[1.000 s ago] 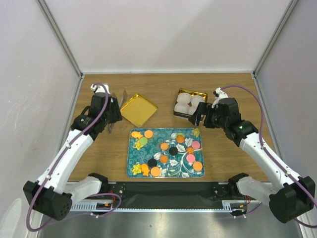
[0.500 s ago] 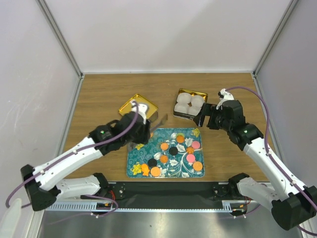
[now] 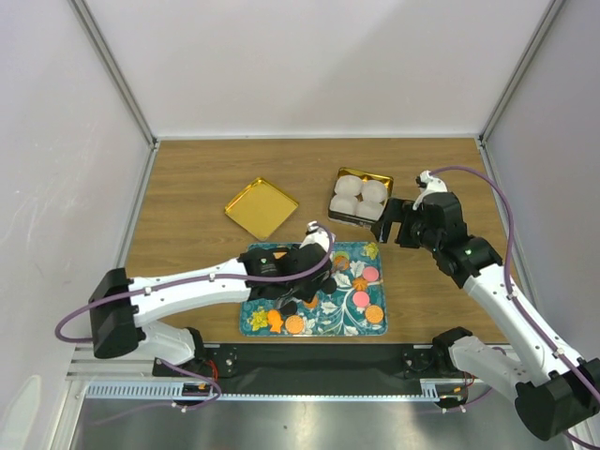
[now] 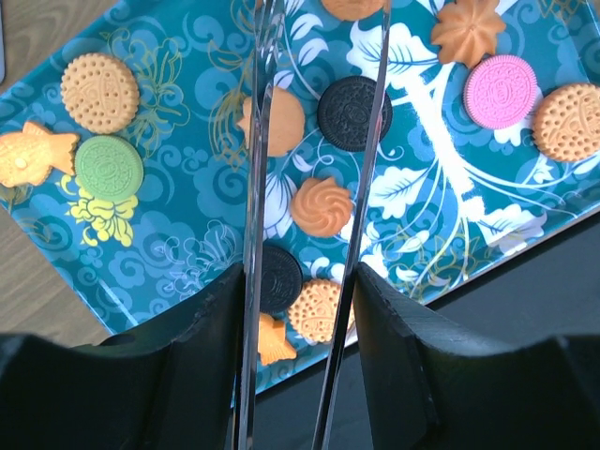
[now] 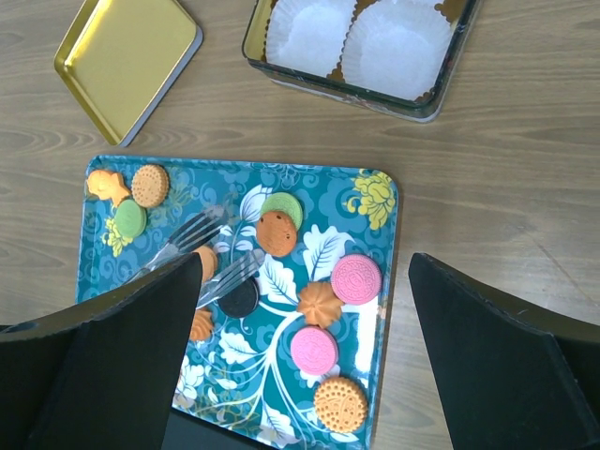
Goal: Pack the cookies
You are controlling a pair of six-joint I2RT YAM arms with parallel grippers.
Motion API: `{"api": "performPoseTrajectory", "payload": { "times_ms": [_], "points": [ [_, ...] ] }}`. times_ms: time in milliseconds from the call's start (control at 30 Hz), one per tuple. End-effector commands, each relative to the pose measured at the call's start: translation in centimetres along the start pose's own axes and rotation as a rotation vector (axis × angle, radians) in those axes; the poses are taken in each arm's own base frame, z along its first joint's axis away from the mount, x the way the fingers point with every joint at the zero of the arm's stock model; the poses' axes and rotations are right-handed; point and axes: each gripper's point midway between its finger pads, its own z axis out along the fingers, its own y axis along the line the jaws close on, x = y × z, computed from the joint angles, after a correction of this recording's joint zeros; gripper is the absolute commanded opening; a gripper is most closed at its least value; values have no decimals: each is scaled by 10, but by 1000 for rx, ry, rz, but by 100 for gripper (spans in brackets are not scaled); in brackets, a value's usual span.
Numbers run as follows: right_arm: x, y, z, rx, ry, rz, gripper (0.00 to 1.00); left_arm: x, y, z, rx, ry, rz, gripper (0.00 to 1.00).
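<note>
Several cookies lie on the teal flowered tray (image 3: 349, 323): pink (image 3: 371, 274), orange (image 3: 374, 313), a black one (image 4: 354, 112), an orange swirl (image 4: 322, 205) and a green one (image 4: 109, 167). My left gripper (image 3: 307, 270) hovers over the tray's middle, shut on clear plastic tongs (image 4: 262, 141). The tongs' two arms stand apart over the black and swirl cookies and hold nothing. My right gripper (image 3: 389, 223) is open and empty, high above the tray's right part; pink cookies (image 5: 356, 278) show between its fingers.
A gold tin (image 3: 339, 217) lined with white pleated paper cups (image 5: 398, 42) stands beyond the tray's right end. Its gold lid (image 3: 262, 206) lies flat beyond the tray's left end. The black table edge runs just before the tray.
My left arm has swung from beside the gold lid rightwards and down over the tray, carrying the tongs. My right arm has shifted slightly right.
</note>
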Motion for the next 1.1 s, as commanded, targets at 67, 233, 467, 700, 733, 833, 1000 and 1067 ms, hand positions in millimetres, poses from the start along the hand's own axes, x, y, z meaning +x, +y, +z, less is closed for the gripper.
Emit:
{"api": "performPoseTrajectory", "payload": {
  "times_ms": [67, 233, 467, 700, 733, 833, 1000, 1067],
  "points": [
    [-4, -3, -7, 9, -26, -24, 100, -28, -15, -3, -27, -76, -3, 54],
    [-5, -8, -9, 34, -37, -29, 100, -28, -19, 2, -53, -64, 29, 54],
    [-3, -9, -10, 35, -35, -30, 100, -30, -23, 8, -107, -52, 81, 54],
    [-2, -10, -11, 39, -37, -33, 100, -26, -34, 15, -100, -35, 112, 55],
    [-2, -10, -11, 38, -38, -36, 100, -25, -36, 17, -100, -30, 119, 54],
    [-1, -11, -10, 39, -34, -35, 100, -25, -36, 18, -107, -30, 123, 55],
    [-1, -11, -9, 38, -36, -34, 100, -25, -33, 19, -129, -33, 126, 54],
    [-1, -11, -9, 39, -37, -35, 100, -25, -33, 20, -132, -31, 128, 54]
  ]
}}
